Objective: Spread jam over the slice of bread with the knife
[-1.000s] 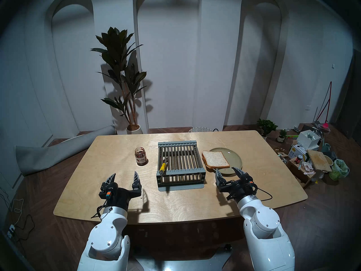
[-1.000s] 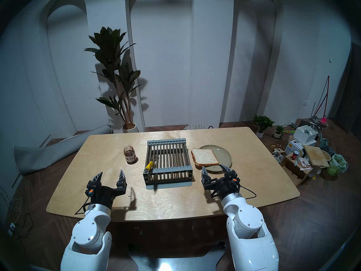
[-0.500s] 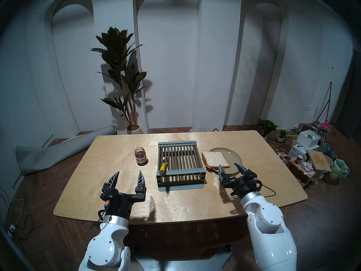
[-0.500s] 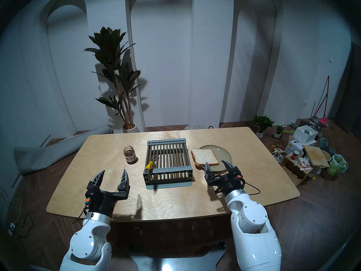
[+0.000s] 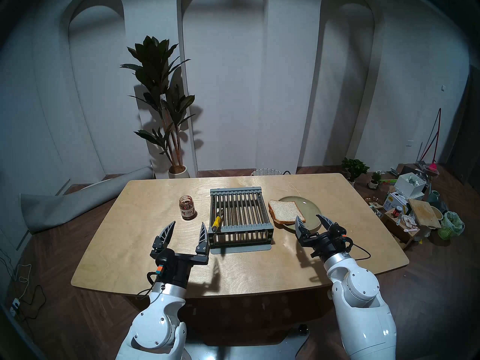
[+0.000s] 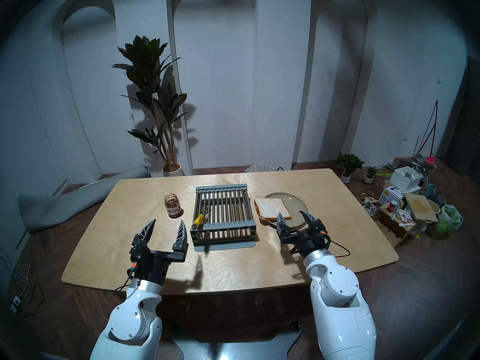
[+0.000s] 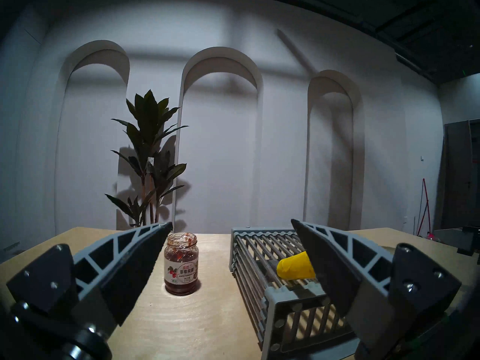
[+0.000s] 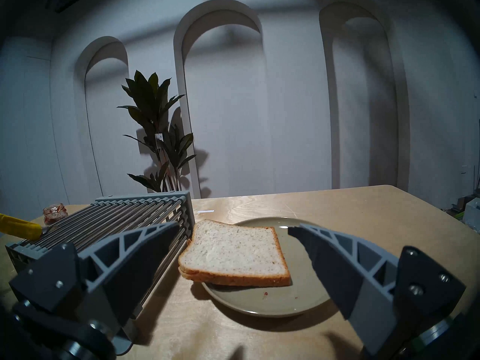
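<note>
Table point(image 5: 145, 270) filling lower frame. Rack point(image 5: 240, 216) sitting mid-frame, knife point(image 5: 216, 221) lying on its left edge. Plate point(image 5: 310, 208) right of centre carrying slice of bread point(image 5: 285, 211), overhanging plate's left rim. Jam point(image 5: 187, 207) standing left of rack. Left gripper point(image 5: 185, 228) and right gripper point(image 5: 310, 220) both gaping wide, holding nothing. Risk: fingers jamming between rack bars reaching for knife; bread sliding under spreading.

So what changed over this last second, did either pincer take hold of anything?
No. The left pincer swung toward the rack and tilted its tips up; it now sits open near the rack's front-left corner. The right pincer edged slightly rightward, open, by the plate. Jar, knife and bread stayed put.
</note>
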Controlling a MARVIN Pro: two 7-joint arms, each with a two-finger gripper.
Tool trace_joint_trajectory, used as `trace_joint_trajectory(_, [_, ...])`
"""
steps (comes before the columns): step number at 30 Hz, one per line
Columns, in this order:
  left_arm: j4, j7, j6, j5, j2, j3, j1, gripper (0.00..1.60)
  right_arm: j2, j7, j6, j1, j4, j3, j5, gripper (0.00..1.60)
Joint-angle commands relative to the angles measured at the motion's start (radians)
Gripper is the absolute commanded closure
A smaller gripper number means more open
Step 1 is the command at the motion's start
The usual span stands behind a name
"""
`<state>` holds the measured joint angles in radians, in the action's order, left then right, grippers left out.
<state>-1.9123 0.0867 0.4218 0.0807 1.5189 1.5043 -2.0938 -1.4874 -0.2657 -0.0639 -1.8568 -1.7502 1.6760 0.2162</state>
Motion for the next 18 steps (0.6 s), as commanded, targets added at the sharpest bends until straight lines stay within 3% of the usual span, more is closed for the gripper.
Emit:
trace_joint_trajectory(1, [-0.045,0.062,0.078,0.039,-0.026,-0.029,-0.006,0.0,-0.004,0.011,-0.018,0.017,-0.008,0.001,-0.007,0.0])
trace_joint_trajectory(7, [-0.045,0.091,0.086,0.064,-0.037,-0.044,-0.012,0.0,-0.002,0.013,-0.019,0.023,-0.001,-0.003,-0.007,0.0])
trace_joint_trajectory(12, [0.012,0.041,0.061,0.008,0.007,-0.053,0.052,0.0,-0.008,0.016,-0.019,0.031,-0.003,-0.008,-0.001,0.0])
trace_joint_trajectory(18, [0.054,0.032,0.059,-0.007,0.015,-0.066,0.11,0.0,-0.004,0.021,-0.015,0.046,-0.002,0.0,0.007,0.0])
